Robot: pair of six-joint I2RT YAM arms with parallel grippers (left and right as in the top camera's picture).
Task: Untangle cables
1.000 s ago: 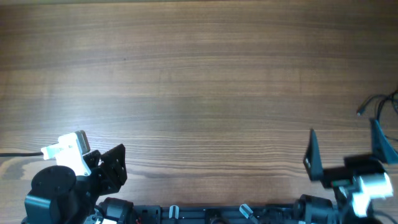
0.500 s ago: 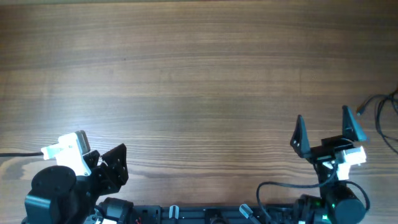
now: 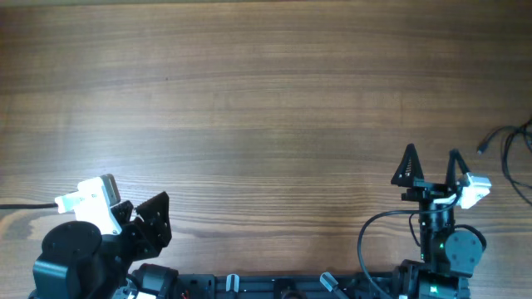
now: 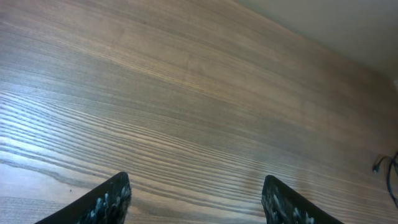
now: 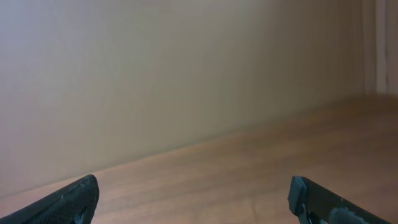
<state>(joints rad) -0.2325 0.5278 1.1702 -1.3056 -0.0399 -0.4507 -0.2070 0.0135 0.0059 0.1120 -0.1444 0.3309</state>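
Thin black cables (image 3: 511, 145) lie at the far right edge of the wooden table, mostly cut off by the frame; a bit of them also shows at the right edge of the left wrist view (image 4: 387, 168). My right gripper (image 3: 431, 164) is open and empty near the front right, well left of the cables. Its fingertips frame bare table and a wall in the right wrist view (image 5: 196, 199). My left gripper (image 3: 154, 218) is open and empty at the front left, with only bare wood between its fingertips (image 4: 196, 199).
The wooden table (image 3: 266, 108) fills the overhead view. A thin black cable (image 3: 21, 204) runs in from the left edge near the left arm. The arm bases and their wiring sit along the front edge.
The right arm has swung left and turned upright, its fingers still open. The left arm has not moved. The cables lie as before.
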